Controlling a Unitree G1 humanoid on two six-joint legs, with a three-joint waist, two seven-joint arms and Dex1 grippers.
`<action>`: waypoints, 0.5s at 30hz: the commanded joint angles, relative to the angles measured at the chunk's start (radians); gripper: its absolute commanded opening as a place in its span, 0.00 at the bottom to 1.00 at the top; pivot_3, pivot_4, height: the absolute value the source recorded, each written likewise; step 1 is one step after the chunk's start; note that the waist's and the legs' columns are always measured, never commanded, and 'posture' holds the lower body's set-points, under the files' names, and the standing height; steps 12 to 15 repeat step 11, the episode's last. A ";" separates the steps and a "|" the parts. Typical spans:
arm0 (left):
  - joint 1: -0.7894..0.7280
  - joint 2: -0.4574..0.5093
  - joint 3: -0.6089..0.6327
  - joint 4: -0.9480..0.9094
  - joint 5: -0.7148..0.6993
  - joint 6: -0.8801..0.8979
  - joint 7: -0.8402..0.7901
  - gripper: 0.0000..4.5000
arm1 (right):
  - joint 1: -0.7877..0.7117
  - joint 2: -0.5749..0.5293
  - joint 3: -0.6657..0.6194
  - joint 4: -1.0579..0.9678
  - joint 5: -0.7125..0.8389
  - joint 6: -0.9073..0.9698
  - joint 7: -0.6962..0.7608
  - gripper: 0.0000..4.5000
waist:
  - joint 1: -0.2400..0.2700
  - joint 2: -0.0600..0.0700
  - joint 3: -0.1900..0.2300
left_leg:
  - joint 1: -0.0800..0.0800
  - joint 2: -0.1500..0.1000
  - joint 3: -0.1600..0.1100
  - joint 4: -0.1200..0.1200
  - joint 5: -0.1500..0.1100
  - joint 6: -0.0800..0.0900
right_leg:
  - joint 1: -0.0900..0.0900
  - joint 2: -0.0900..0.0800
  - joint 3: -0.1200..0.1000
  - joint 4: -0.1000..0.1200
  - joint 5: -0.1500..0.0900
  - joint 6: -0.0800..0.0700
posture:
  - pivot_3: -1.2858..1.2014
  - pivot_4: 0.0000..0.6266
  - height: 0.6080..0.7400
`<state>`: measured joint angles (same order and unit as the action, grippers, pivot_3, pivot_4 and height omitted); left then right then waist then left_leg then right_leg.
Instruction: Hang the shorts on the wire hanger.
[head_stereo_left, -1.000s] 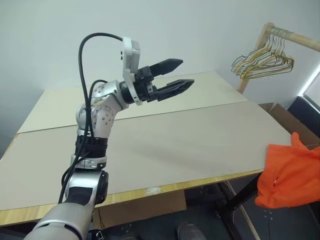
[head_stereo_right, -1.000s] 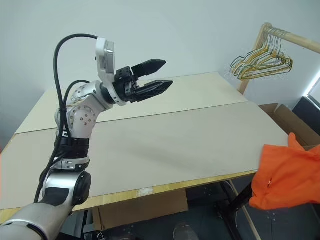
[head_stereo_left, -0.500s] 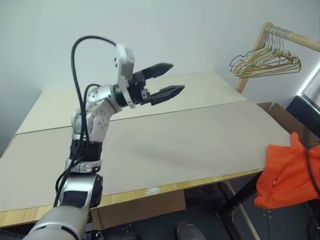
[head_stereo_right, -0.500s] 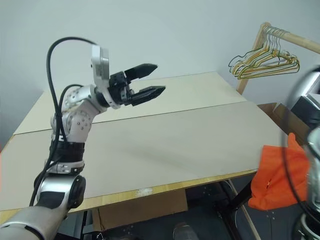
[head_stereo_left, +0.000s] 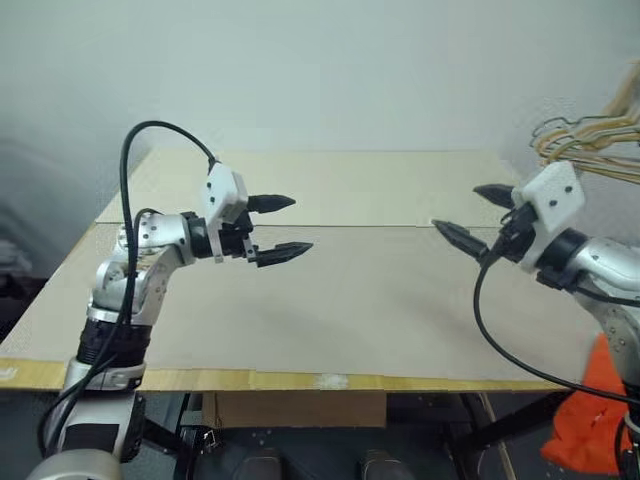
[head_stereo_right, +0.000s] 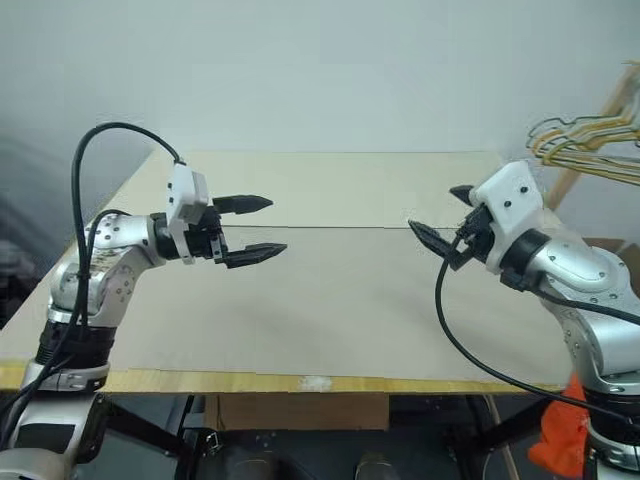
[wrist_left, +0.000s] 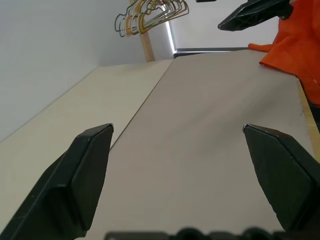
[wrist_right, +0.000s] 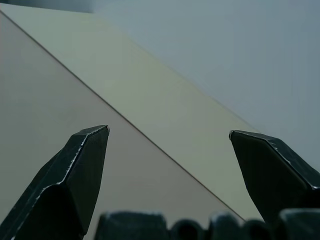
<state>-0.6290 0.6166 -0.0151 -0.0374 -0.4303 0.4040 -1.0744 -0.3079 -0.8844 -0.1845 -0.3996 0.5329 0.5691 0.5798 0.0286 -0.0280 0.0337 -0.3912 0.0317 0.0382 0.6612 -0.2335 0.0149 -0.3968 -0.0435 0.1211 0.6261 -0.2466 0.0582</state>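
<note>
While both grippers' fingers (head_stereo_left: 279, 226) (head_stereo_left: 480, 215) stand spread, one orange shorts (head_stereo_left: 585, 440) hangs off the table (head_stereo_left: 350, 310)

Writing on the table (head_stereo_left: 380, 300): none can be read.
Writing on the wall (head_stereo_left: 350, 70): none can be read.
Labels on the shorts (wrist_left: 295, 37): none can be read.
Marks on the hangers (wrist_left: 150, 12) at the far right: none can be read.
Numbers or signs anywhere: none can be read.
</note>
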 joint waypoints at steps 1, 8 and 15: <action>-0.022 0.007 0.001 -0.026 0.007 -0.007 0.004 1.00 | 0.013 -0.020 -0.043 -0.009 -0.022 -0.027 0.038 0.99 | 0.014 -0.001 0.000 | 0.000 0.000 0.000 0.000 0.000 0.000 | 0.000 0.000 0.000 0.000 0.000 0.000 | 0.59 0.00 1.00; -0.024 0.002 -0.004 -0.022 0.012 -0.011 0.005 1.00 | 0.087 0.007 -0.071 -0.048 -0.070 -0.040 0.025 0.99 | 0.037 -0.002 0.001 | -0.001 0.000 0.000 0.000 0.000 0.000 | -0.001 0.000 0.000 0.000 0.000 0.000 | 0.59 0.00 1.00; -0.032 0.000 -0.005 -0.017 0.003 0.000 -0.001 1.00 | 0.114 0.017 -0.084 -0.070 -0.074 -0.037 0.024 0.99 | 0.037 -0.002 0.001 | -0.001 0.000 0.000 0.000 0.000 0.000 | -0.002 0.001 0.000 0.001 0.000 0.000 | 0.59 0.00 1.00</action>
